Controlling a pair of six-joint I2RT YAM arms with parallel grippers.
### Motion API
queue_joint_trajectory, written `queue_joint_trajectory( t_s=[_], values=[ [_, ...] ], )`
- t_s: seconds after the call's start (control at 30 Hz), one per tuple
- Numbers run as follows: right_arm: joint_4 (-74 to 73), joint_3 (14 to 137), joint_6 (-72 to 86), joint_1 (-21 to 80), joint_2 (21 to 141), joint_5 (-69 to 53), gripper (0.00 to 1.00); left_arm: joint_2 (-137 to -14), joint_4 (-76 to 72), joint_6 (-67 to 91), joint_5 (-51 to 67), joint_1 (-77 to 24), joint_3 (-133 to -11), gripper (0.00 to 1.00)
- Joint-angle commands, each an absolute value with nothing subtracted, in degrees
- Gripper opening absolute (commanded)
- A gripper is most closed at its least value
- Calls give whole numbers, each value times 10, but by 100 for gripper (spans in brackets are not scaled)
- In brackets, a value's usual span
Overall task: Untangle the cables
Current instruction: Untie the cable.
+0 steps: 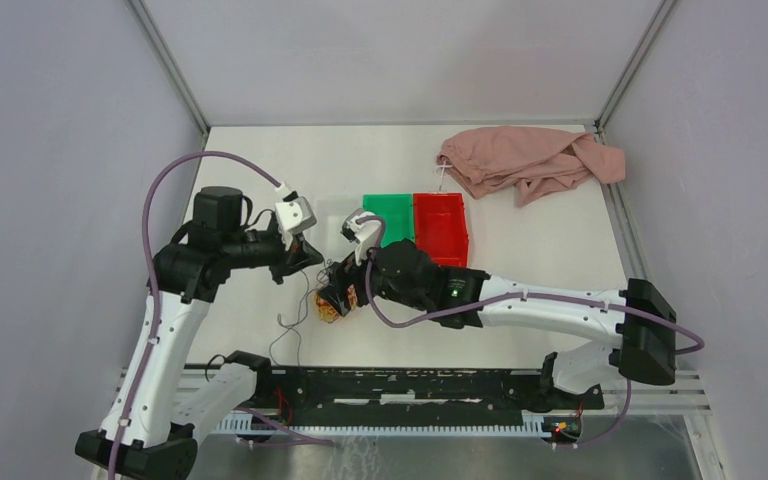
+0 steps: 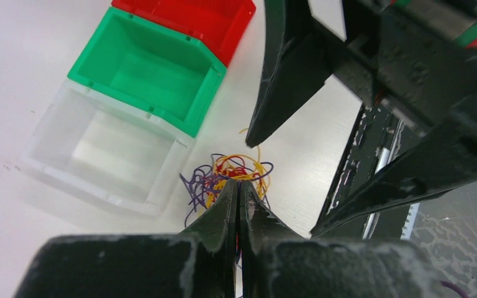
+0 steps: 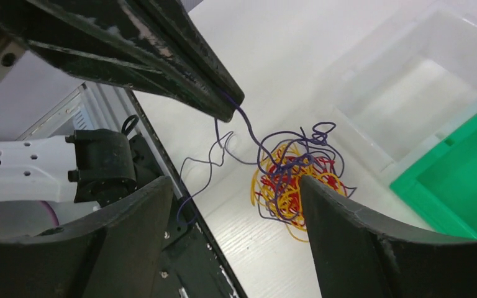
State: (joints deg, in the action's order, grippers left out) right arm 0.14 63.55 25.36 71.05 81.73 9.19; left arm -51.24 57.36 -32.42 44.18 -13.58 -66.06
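**Two-arm pull on a wire knot.** My left gripper, at the bottom centre of its own wrist view, has its jaws pressed together. In the right wrist view a purple strand leaves those closed tips at upper centre and runs down into the tangle of cables, so I judge that the strand is pinched there.

My right gripper has its jaws spread wide, one finger at lower left and one at lower right. The red, yellow and purple tangle shows between them on the white table. I cannot tell whether those fingers touch it.

The likely purpose is that one end is held fast while my open gripper is placed to pin or lift the mass, so that the strand can draw free.

The clear bin, green bin and red bin stand touching in a row at the upper left of the left wrist view, near the tangle, probably to receive sorted strands. A pink cloth lies at the upper right of the top view, well apart.
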Motion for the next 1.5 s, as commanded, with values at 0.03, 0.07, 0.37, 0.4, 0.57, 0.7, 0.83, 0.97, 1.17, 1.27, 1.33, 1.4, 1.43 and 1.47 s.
queue_joint_trajectory(
  t_s=[0.03, 0.07, 0.37, 0.4, 0.57, 0.7, 0.83, 0.97, 1.17, 1.27, 1.33, 1.4, 1.43, 1.47],
  values=[
    [95, 658, 257, 713, 843, 133, 75, -512, 550, -261, 507, -134, -708, 3],
    [105, 656, 266, 712, 846, 142, 73, -511, 549, -256, 517, -134, -710, 3],
    [95, 681, 289, 709, 882, 159, 66, -514, 533, -211, 553, -134, -742, 3],
    [94, 683, 293, 709, 884, 163, 66, -516, 532, -208, 559, -134, -748, 3],
    [105, 687, 312, 704, 890, 174, 65, -525, 525, -173, 581, -134, -772, 3],
    [106, 691, 323, 702, 900, 172, 65, -530, 520, -144, 589, -134, -794, 3],
    [106, 690, 349, 697, 916, 170, 70, -543, 519, -112, 605, -134, -832, 3],
    [92, 691, 354, 695, 922, 166, 70, -559, 519, -93, 619, -134, -865, 3],
    [99, 636, 369, 692, 903, 180, 64, -564, 519, -81, 624, -135, -888, 3],
    [110, 595, 380, 689, 889, 188, 59, -563, 519, -77, 624, -135, -902, 3],
    [110, 573, 388, 688, 879, 194, 58, -562, 519, -74, 624, -135, -910, 3],
    [109, 549, 395, 687, 870, 199, 58, -560, 519, -76, 624, -135, -916, 3],
    [108, 539, 396, 686, 866, 200, 58, -560, 518, -79, 624, -134, -920, 3],
    [108, 530, 399, 686, 860, 202, 58, -560, 518, -82, 623, -135, -923, 3]
  ],
)
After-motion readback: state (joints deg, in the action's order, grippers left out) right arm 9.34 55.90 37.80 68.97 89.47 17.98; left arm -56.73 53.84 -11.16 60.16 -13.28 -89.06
